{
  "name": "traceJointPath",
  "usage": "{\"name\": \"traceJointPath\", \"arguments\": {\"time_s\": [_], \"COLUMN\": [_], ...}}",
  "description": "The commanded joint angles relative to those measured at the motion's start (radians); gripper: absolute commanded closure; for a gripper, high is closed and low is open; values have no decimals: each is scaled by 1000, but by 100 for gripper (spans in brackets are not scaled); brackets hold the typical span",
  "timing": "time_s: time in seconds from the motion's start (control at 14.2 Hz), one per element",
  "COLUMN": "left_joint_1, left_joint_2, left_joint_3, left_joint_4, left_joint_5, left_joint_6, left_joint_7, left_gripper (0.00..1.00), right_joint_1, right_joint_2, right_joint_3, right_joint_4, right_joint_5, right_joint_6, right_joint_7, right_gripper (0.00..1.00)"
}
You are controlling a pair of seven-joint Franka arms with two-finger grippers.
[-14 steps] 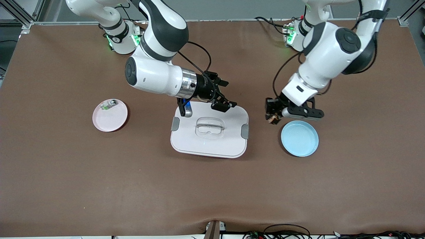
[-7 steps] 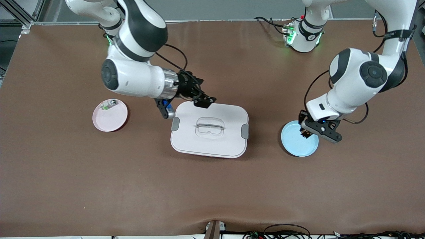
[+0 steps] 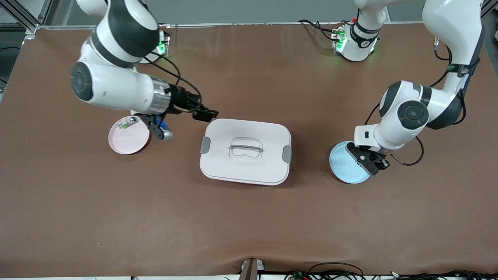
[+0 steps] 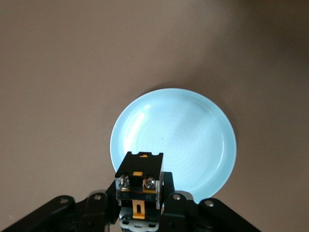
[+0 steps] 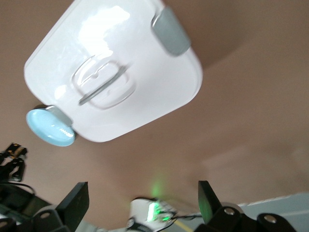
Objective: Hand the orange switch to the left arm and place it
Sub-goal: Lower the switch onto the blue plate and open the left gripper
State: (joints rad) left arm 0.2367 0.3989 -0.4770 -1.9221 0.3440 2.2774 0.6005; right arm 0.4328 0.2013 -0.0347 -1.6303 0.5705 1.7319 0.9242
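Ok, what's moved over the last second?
The left end effector, shut on the orange switch, swung from beside the box to over the blue plate. The right end effector, open and empty, drew back off the box lid toward the pink plate. The box, both plates and the small green-and-white part stayed put.

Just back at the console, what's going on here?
The left pincer is shut on the orange switch, holding it over the blue plate. The right pincer is open and empty, over the table between the pink plate and the box. Nothing touches the box.
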Motion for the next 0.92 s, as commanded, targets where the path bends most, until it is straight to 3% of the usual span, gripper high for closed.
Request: {"name": "traceJointPath", "arguments": {"time_s": [0.0, 0.42, 0.63, 0.77, 0.85], "left_joint_1": [7, -10, -2, -8, -11], "left_joint_2": [55, 146, 198, 213, 221], "left_joint_3": [-9, -9, -9, -9, -9], "left_joint_4": [8, 2, 2, 5, 8], "left_joint_5": [85, 213, 269, 288, 290], "left_joint_6": [14, 39, 83, 88, 88], "left_joint_7": [54, 55, 55, 41, 41], "left_gripper": [100, 100, 100, 84, 59], "right_joint_1": [-57, -323, -362, -377, -396], "right_joint_2": [-97, -114, -109, -109, -109], "right_joint_3": [13, 15, 15, 13, 15], "right_joint_4": [-91, -89, -86, -82, -79], "right_joint_5": [-125, -262, -383, -428, -452], "right_joint_6": [-50, -178, -170, -166, -166], "right_joint_7": [-158, -646, -728, -757, -795], "right_gripper": [0, 0, 0, 0, 0]}}
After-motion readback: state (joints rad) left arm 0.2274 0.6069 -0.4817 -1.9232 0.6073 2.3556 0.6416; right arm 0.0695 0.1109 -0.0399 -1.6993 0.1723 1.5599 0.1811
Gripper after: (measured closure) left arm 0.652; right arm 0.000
